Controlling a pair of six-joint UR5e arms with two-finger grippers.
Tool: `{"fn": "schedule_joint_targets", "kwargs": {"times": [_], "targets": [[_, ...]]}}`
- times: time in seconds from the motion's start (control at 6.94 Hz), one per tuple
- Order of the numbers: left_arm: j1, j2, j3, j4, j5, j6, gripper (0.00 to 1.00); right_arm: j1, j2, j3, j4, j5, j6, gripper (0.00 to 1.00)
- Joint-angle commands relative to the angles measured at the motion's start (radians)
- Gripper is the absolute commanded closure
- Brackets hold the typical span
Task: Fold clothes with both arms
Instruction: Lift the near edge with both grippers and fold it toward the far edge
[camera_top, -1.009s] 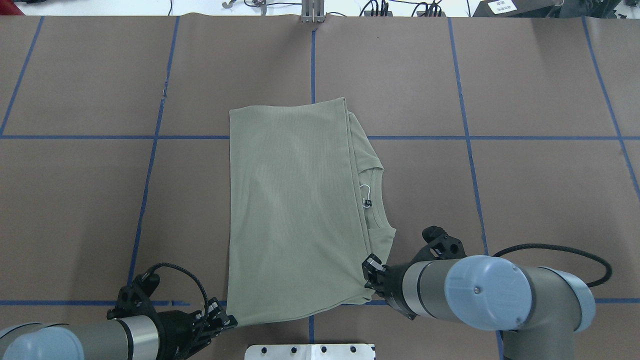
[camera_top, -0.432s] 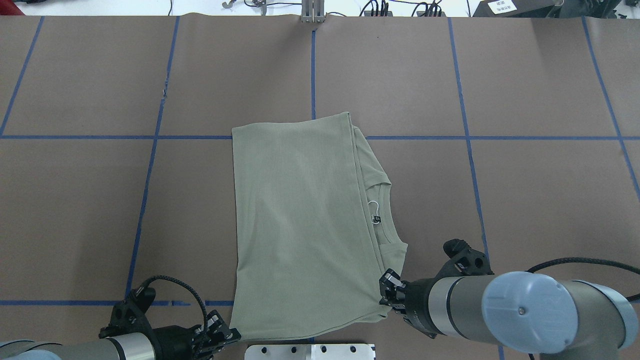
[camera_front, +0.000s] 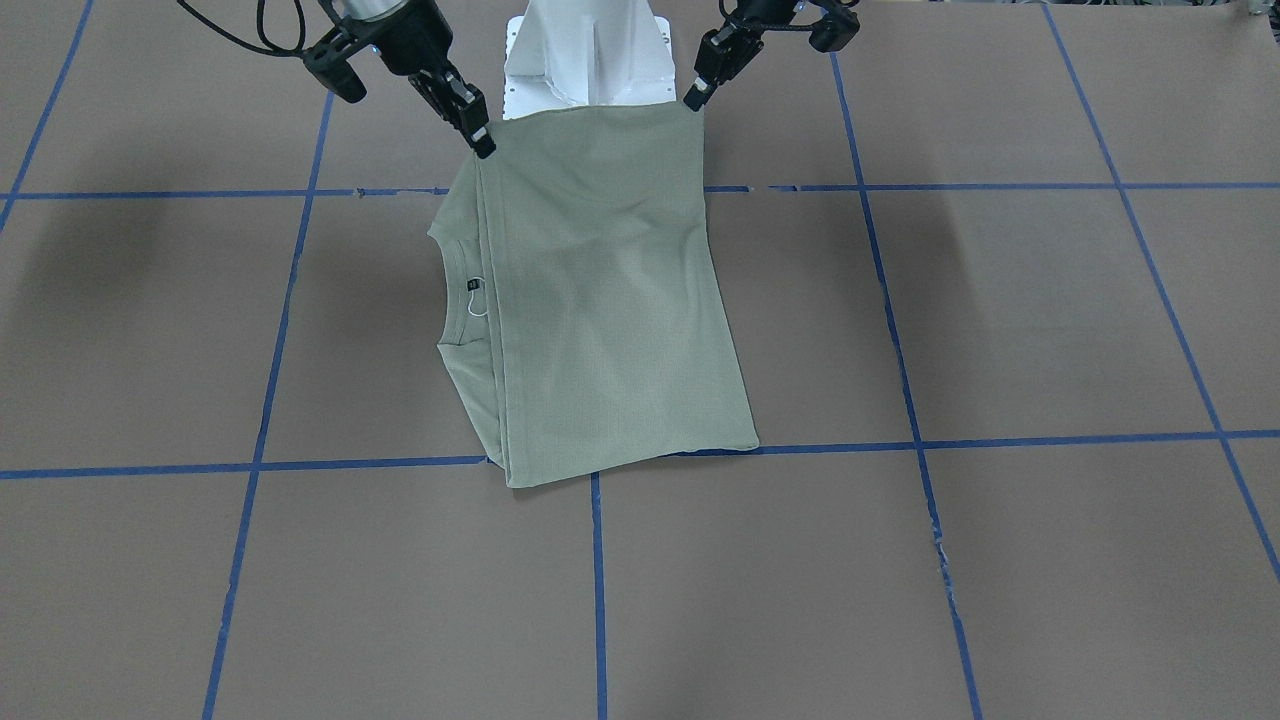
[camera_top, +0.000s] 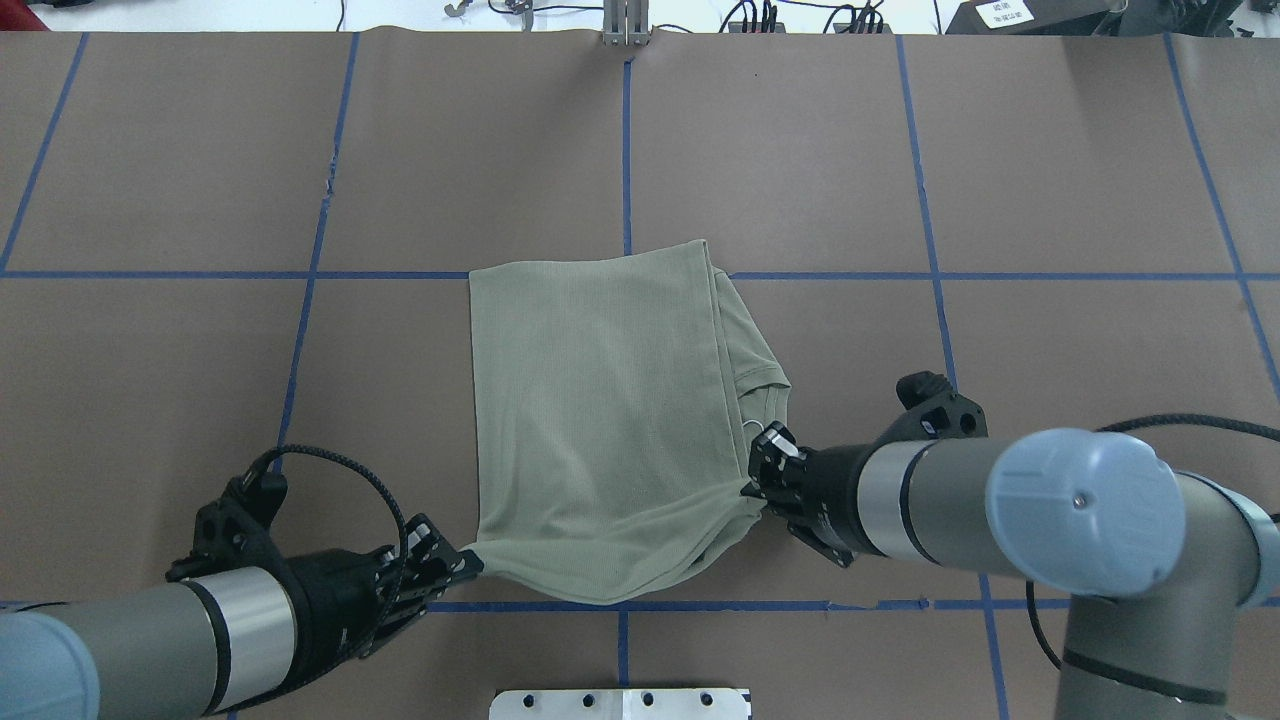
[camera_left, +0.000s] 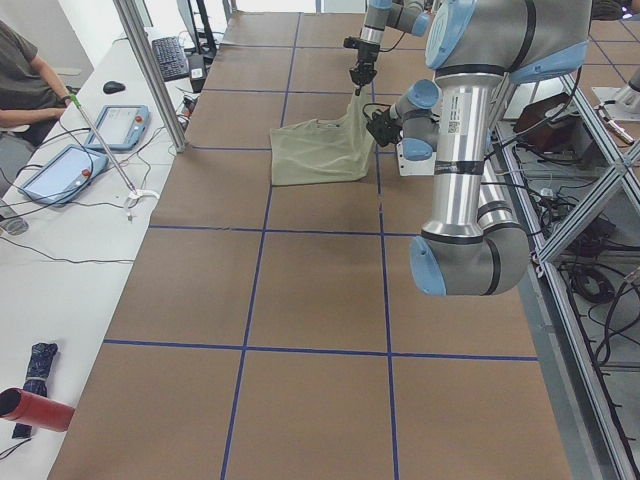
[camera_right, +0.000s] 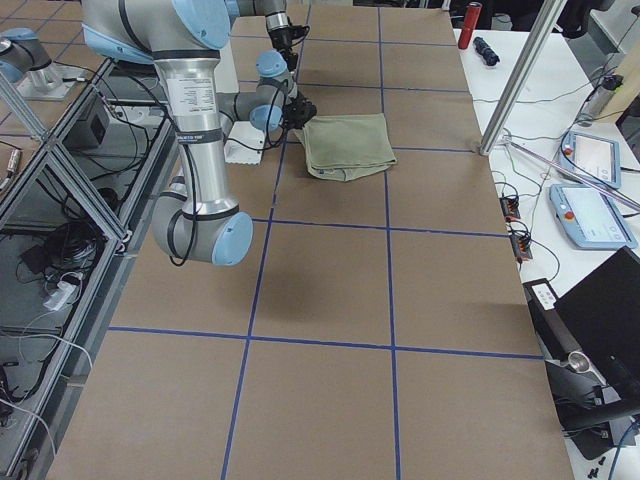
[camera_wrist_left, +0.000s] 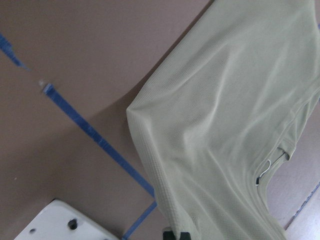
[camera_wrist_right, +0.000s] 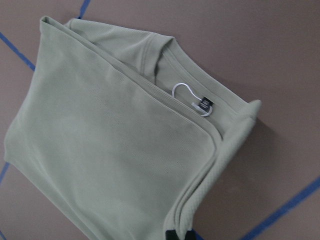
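The sage-green shirt (camera_top: 600, 420) lies folded into a rectangle on the brown table, neck opening on its right side with the black label and white loop (camera_wrist_right: 204, 103) showing. Its near edge hangs lifted off the table between both arms. My left gripper (camera_top: 470, 562) is shut on the near left corner; in the front-facing view that gripper (camera_front: 692, 100) is at the right. My right gripper (camera_top: 750, 487) is shut on the near right corner by the neck, and it (camera_front: 483, 148) is at the left in the front-facing view. The far part of the shirt (camera_front: 620, 400) rests flat.
The white pedestal base (camera_top: 620, 703) sits just behind the lifted edge. Blue tape lines (camera_top: 625, 150) grid the table. In the exterior left view a person (camera_left: 25, 80) sits at a side bench with tablets (camera_left: 125, 125), and a metal post (camera_left: 150, 75) stands at the table's edge.
The shirt was first dragged toward the robot. Both grippers have since risen and moved forward, lifting its near edge off the table, so it sags between them.
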Motion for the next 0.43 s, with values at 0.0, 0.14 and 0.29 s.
{"fn": "schedule_joint_targets", "kwargs": {"times": [0.0,0.14,0.29], "targets": [[-0.187,-0.133,0.108,0.057,-0.091,0.157,1.0,0.166,0.126,-0.164,0.002,0.111,-0.055,1.0],[-0.251,-0.159,0.165,0.057,-0.128,0.22,1.0,0.2,0.156,-0.213,0.006,0.113,-0.078,1.0],[-0.291,-0.171,0.212,0.048,-0.156,0.291,1.0,0.214,0.206,-0.294,0.006,0.113,-0.106,1.0]]}}
